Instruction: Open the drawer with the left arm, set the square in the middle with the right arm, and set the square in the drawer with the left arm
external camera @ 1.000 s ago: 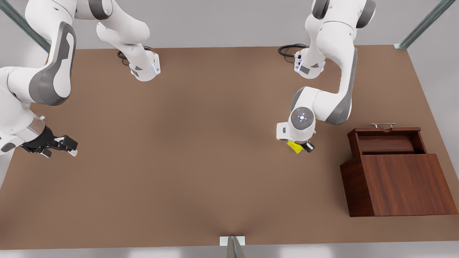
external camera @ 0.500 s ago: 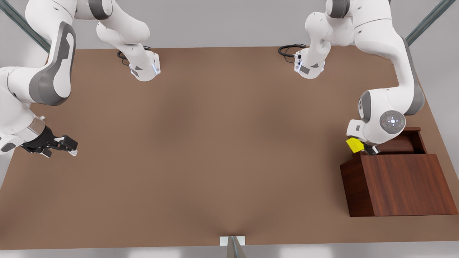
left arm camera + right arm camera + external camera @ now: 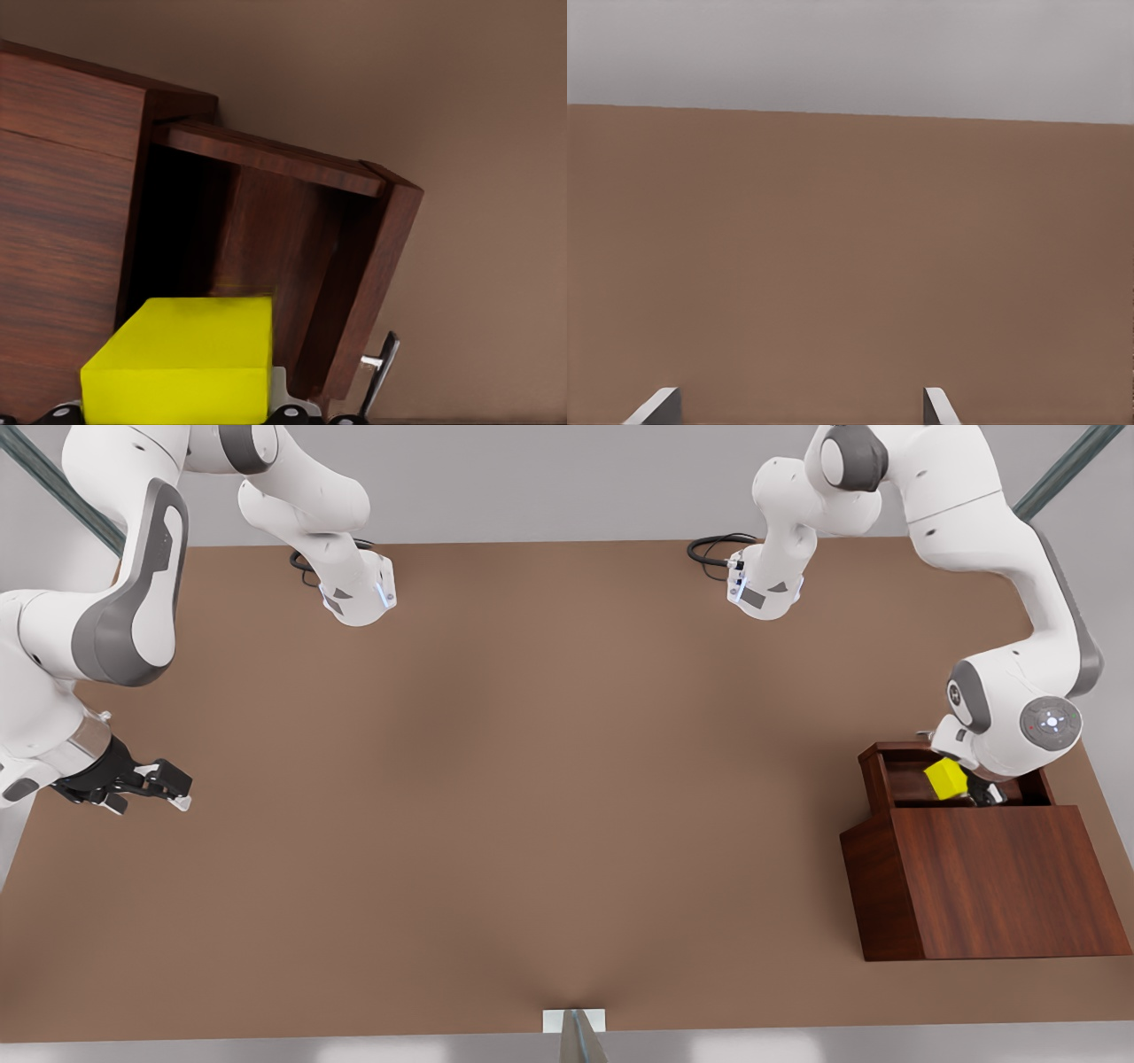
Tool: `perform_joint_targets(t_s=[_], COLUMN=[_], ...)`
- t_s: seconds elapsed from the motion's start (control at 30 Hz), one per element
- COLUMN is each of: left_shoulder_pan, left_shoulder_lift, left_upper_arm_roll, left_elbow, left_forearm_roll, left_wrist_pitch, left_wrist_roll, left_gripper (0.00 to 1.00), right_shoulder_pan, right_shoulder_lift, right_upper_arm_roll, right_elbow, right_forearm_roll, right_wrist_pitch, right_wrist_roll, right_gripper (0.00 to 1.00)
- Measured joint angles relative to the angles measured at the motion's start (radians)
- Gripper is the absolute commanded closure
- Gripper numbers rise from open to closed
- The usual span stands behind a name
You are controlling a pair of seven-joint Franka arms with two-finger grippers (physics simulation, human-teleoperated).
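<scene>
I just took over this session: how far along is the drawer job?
Done: drawer stands open. In hand: left pincer holds the square over the open tray. Left: release it inside. Right pincer waits open at the front view's left.

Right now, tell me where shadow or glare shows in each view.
Front view: soft even light, a faint darker band on the table, no glare. Left wrist view: the drawer goes black where it meets the cabinet; the square is brightly lit. Right wrist view: flat, shadowless tabletop.

No readable text, labels or numbers anywhere.
</scene>
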Motion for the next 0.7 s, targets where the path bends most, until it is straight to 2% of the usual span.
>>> perform_joint_targets(t_s=[0.17,0.23,0.3,0.4,0.43,0.47,0.5,0.53,0.6,0.7], left_shoulder_pan=[0.006,0.001,-0.015,-0.008,-0.007,0.066,0.172,0.243,0.367,0.374], left_shoulder_lift=[0.003,-0.037,-0.016,-0.021,-0.023,-0.026,-0.042,-0.059,-0.123,-0.170], left_upper_arm_roll=[0.002,-0.010,-0.063,-0.129,-0.186,-0.312,-0.481,-0.601,-0.772,-0.788], left_elbow=[0.003,0.047,0.296,0.446,0.489,0.523,0.525,0.513,0.419,0.349], left_forearm_roll=[-0.001,-0.002,-0.042,-0.175,-0.207,-0.224,-0.215,-0.191,-0.133,-0.063], left_wrist_pitch=[-0.012,-0.115,-0.478,-0.514,-0.502,-0.491,-0.447,-0.394,-0.302,-0.276], left_wrist_roll=[-0.016,-0.186,-0.654,-1.237,-1.362,-1.453,-1.512,-1.568,-1.581,-1.605], left_gripper=[0.00,0.00,0.00,0.00,0.00,0.00,0.00,0.00,0.00,0.00], right_shoulder_pan=[0.000,0.000,0.001,0.001,0.001,0.001,0.002,0.001,0.001,0.000], right_shoulder_lift=[0.000,0.000,0.000,0.000,0.000,0.000,0.000,0.000,0.000,0.000], right_upper_arm_roll=[0.000,0.000,0.000,0.000,0.000,0.000,0.000,0.000,0.000,0.000], right_elbow=[0.000,0.000,-0.001,0.000,-0.001,-0.001,-0.002,-0.001,0.000,0.000], right_forearm_roll=[0.000,-0.001,0.001,-0.001,-0.001,-0.001,-0.001,-0.001,-0.001,-0.001], right_wrist_pitch=[0.000,0.000,0.000,-0.002,-0.002,-0.002,-0.002,-0.002,-0.002,0.000], right_wrist_roll=[0.000,0.000,0.000,0.000,0.000,0.000,0.000,0.000,0.000,0.000], right_gripper=[0.00,0.00,0.00,0.00,0.00,0.00,0.00,0.00,0.00,0.00])
